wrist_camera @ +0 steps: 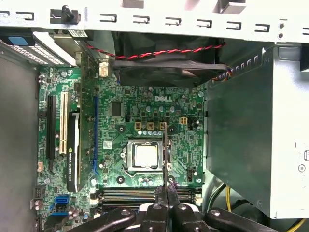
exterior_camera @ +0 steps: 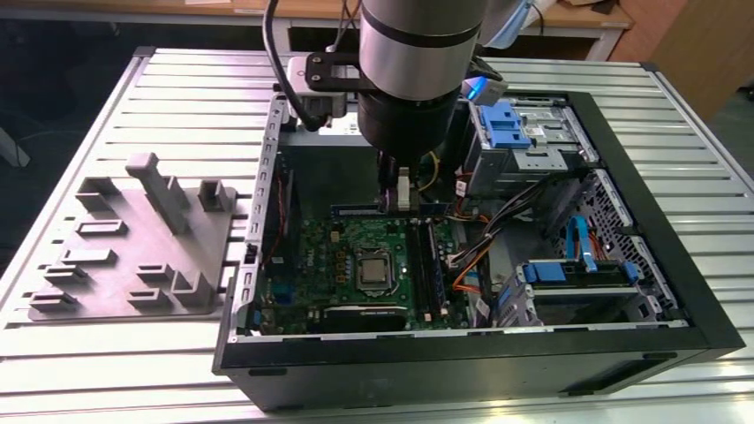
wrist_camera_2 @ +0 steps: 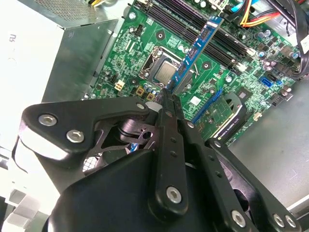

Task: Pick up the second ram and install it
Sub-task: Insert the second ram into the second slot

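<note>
- Claw [wrist_camera_2: 166,94] fingers, seen in both wrist views [wrist_camera: 166,193], are clenched on one end of the second ram [wrist_camera_2: 195,48]. In the exterior view the claw [exterior_camera: 398,199] hangs inside the open case, near its far wall.
- Held edge-on, the second ram [wrist_camera: 164,150] runs straight out from the fingertips. It sits clear of the board, and its free end is seen against the motherboard [wrist_camera: 130,101] just beside the processor socket [wrist_camera: 146,157].
- Memory slots [wrist_camera: 125,194] lie in a row along the motherboard edge nearest the claw, right under the fingers. The stick is not seated in any of them.
- Beside the socket on the other side, a graphics card [wrist_camera: 77,140] stands in its slot along the opposite motherboard edge.
- The grey power supply [wrist_camera: 241,145] forms a wall close to the stick, with yellow wires at its corner.
- A fan [wrist_camera: 169,72] under a red-and-black wire sits past the motherboard's far edge.
- Orange and black cables [exterior_camera: 465,265] crowd the gap between the memory slots [exterior_camera: 433,265] and the blue-handled drive cages [exterior_camera: 501,124].
- The case [exterior_camera: 471,353] rests on the slatted bench [exterior_camera: 189,97], with a grey fixture plate [exterior_camera: 130,247] beside it toward the exterior view's left.
</note>
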Available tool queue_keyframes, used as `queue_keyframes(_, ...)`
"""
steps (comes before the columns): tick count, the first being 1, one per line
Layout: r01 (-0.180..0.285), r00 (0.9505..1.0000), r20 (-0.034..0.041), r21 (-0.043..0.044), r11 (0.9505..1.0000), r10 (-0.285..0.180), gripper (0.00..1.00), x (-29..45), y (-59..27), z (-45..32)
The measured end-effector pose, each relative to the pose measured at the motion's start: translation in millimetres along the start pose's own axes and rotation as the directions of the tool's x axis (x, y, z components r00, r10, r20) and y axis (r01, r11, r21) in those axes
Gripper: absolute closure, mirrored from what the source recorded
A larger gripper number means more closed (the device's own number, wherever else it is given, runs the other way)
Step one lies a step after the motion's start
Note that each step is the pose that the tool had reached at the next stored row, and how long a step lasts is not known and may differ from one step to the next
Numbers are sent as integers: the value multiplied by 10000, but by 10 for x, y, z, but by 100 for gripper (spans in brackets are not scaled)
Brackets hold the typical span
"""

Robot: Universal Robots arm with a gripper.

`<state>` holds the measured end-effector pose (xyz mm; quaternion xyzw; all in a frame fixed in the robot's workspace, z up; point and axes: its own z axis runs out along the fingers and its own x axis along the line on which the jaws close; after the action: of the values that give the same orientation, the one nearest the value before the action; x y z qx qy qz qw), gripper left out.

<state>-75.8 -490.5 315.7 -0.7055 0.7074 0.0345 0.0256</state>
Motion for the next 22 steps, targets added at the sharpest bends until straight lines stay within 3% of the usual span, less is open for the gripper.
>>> queue_keyframes(12, -30, 10000, 0, 0, 10000, 30, 92, 0, 0, 0)
queue_keyframes(17, -848, 9964, 14, 71, 9964, 848, 92, 0, 0, 7)
queue_keyframes(22, -1750, 9846, 36, 146, 9845, 1750, 92, 1, 0, 11)
